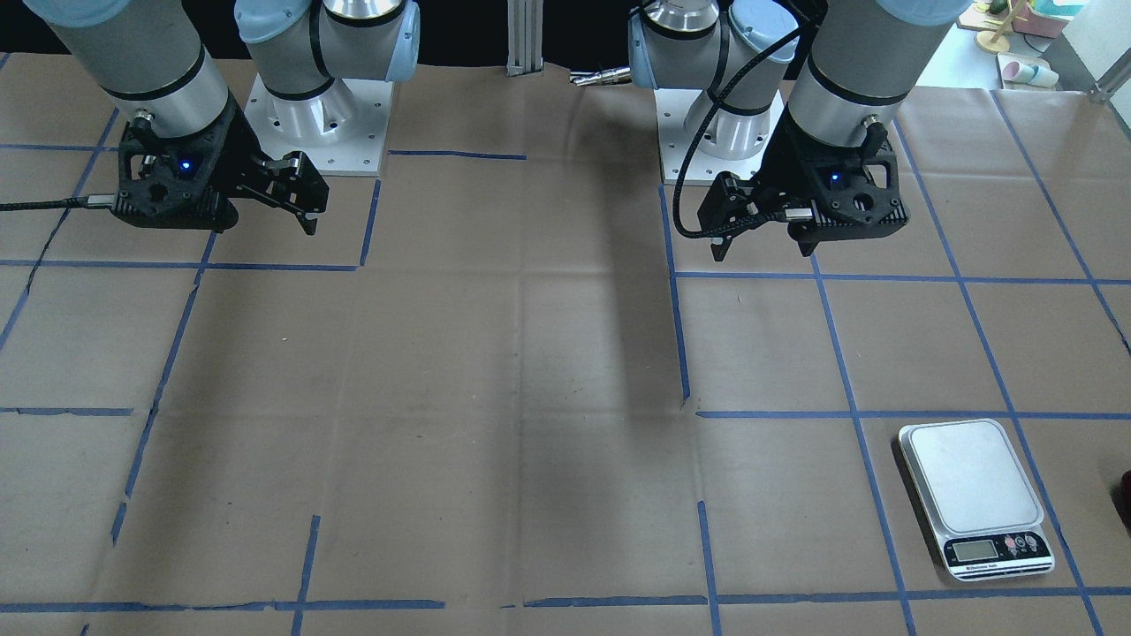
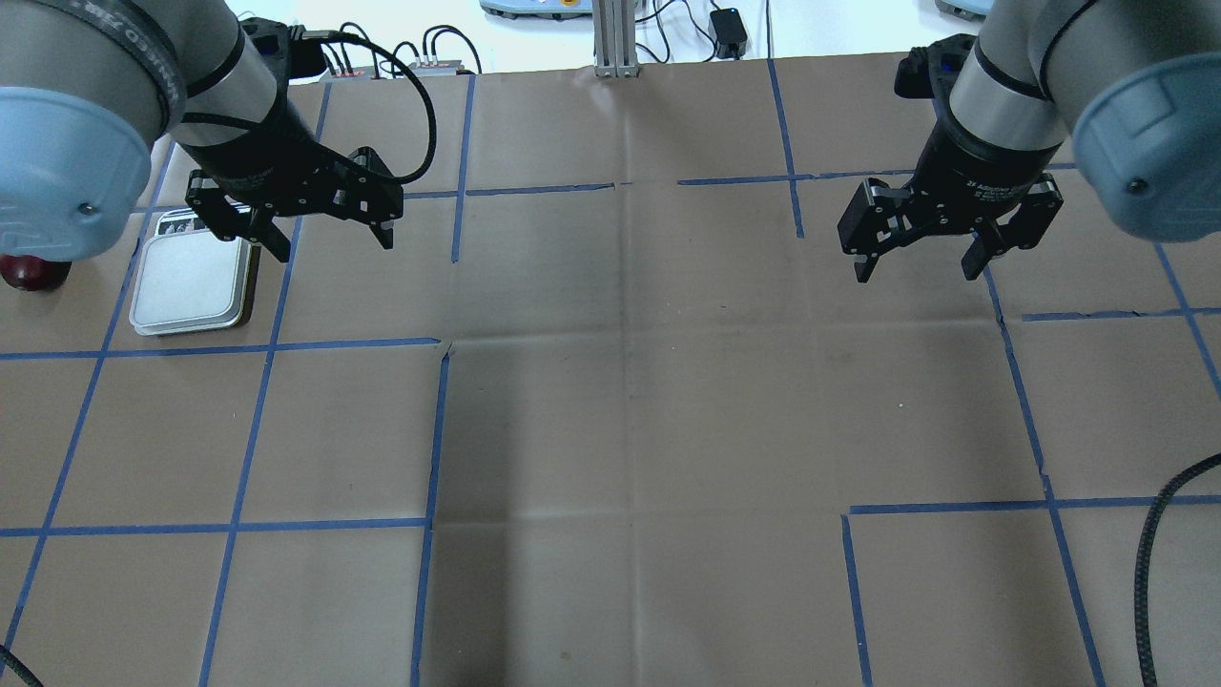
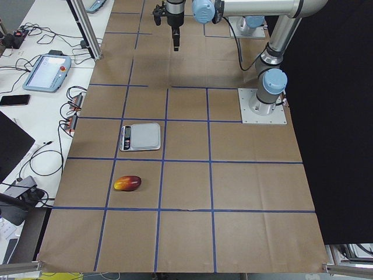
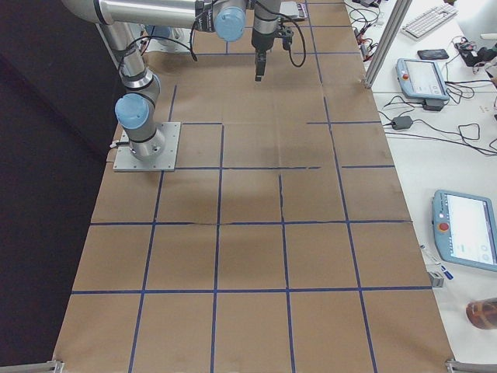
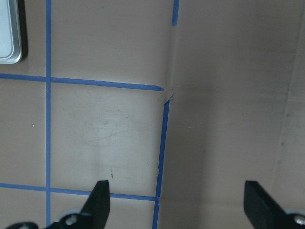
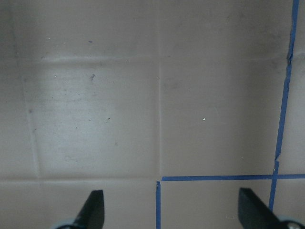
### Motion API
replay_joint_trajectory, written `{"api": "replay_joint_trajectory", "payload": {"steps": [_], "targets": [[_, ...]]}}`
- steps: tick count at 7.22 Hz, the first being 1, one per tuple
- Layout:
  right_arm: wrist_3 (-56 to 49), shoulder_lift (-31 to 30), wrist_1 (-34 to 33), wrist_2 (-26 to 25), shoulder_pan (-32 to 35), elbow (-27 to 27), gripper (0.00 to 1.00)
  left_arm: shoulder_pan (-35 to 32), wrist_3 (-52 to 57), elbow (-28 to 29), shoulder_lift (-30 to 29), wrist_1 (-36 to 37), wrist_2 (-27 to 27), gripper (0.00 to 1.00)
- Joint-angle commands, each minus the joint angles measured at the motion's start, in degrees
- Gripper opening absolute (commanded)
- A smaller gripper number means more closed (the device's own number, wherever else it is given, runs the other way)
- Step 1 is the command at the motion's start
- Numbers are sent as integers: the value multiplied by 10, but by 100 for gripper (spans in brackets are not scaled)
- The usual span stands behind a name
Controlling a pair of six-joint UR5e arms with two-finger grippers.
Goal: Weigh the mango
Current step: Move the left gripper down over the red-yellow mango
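The mango point(image 3: 127, 183), dark red fading to yellow at one tip, lies on the brown paper beside the scale point(image 3: 140, 136), apart from it. In the overhead view only its dark red end point(image 2: 33, 274) shows under my left arm's elbow. The silver scale point(image 2: 191, 286) has nothing on its platform; it also shows in the front-facing view point(image 1: 972, 495). My left gripper point(image 2: 334, 243) hangs open and empty above the table just right of the scale. My right gripper point(image 2: 914, 272) hangs open and empty on the far side. Both wrist views show wide-apart fingers point(image 5: 100, 200) point(image 6: 93, 210) over bare paper.
The table is covered in brown paper with a blue tape grid point(image 2: 439, 429). An aluminium post point(image 2: 613, 38) stands at the far edge. Teach pendants point(image 4: 466, 233) and cables lie on the white bench beyond. The arm bases point(image 1: 318, 124) are bolted at the robot's side.
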Motion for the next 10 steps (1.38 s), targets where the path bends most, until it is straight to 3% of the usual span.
{"api": "replay_joint_trajectory", "payload": {"steps": [1,5,8,10], "targets": [[0,-1,0,0,0,0,100,1,0,0,0,0,0,100],[0,0,0,0,0,0,100,34,31,18,-14,2,-2,100],[0,0,0,0,0,0,100,195,153,43,-46,16,-2,100],[0,0,0,0,0,0,100,290,225,123,-141,48,-2,100]]}}
